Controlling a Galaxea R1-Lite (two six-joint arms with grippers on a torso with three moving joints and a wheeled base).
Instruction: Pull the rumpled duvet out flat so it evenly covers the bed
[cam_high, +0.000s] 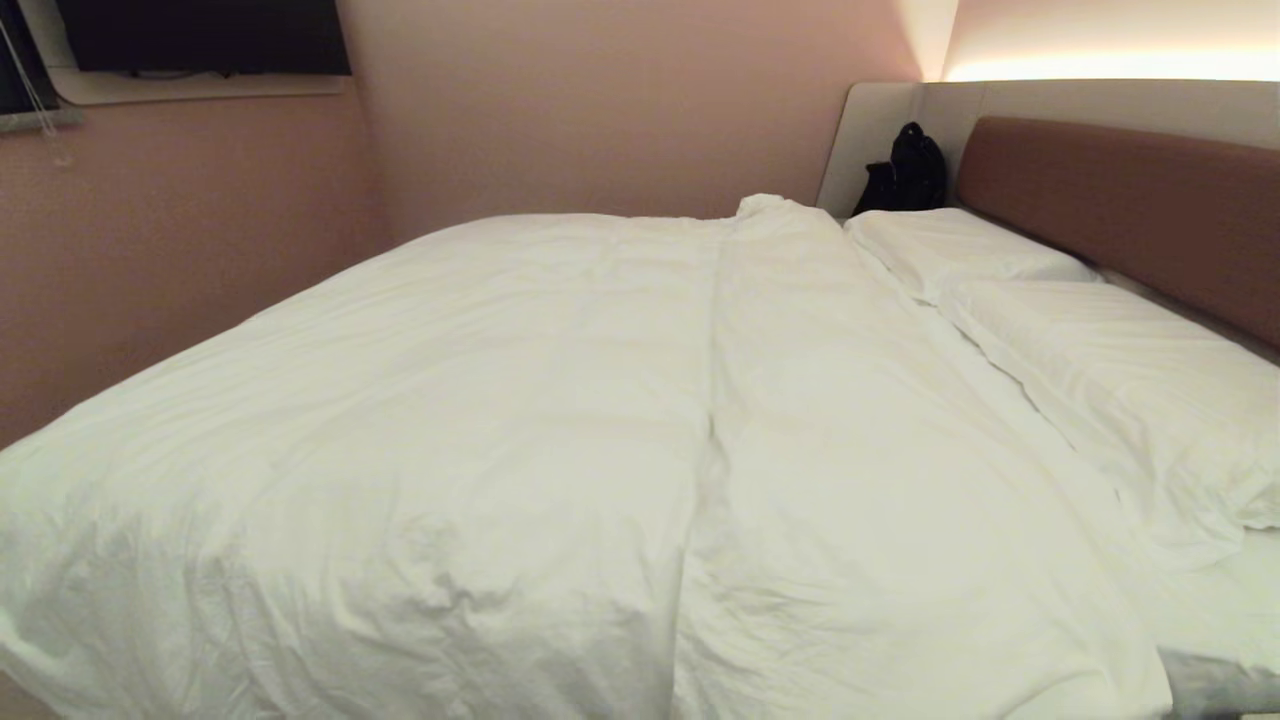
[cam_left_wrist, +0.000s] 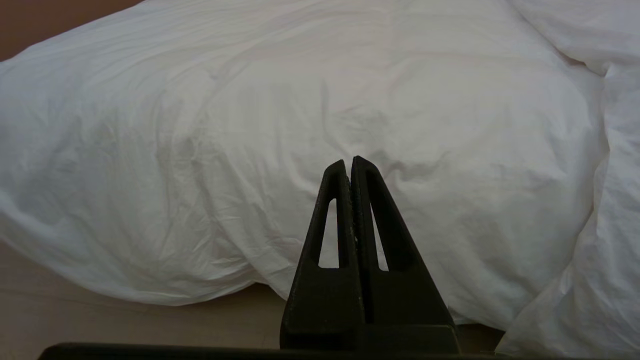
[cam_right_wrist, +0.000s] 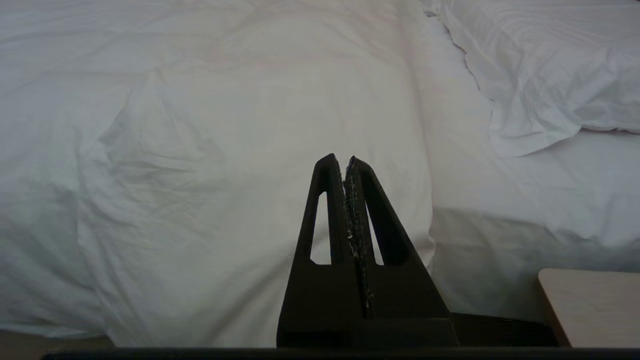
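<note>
The puffy white duvet (cam_high: 520, 400) lies spread over most of the bed, creased, with a long fold line down its middle and its near edge hanging over the bed's side. A strip of white sheet on the bed (cam_high: 1225, 620) shows bare at the near right, below the pillows. In the left wrist view my left gripper (cam_left_wrist: 349, 165) is shut and empty, held off the duvet (cam_left_wrist: 300, 125) above the floor. In the right wrist view my right gripper (cam_right_wrist: 341, 162) is also shut and empty, facing the duvet's (cam_right_wrist: 225, 150) right edge. Neither arm shows in the head view.
Two white pillows (cam_high: 1100, 350) lie against the brown headboard (cam_high: 1130, 200) on the right. A black bag (cam_high: 905, 170) sits at the far corner. Pink walls close in on the far and left sides. A light wooden tabletop (cam_right_wrist: 590, 305) stands beside the bed at the near right.
</note>
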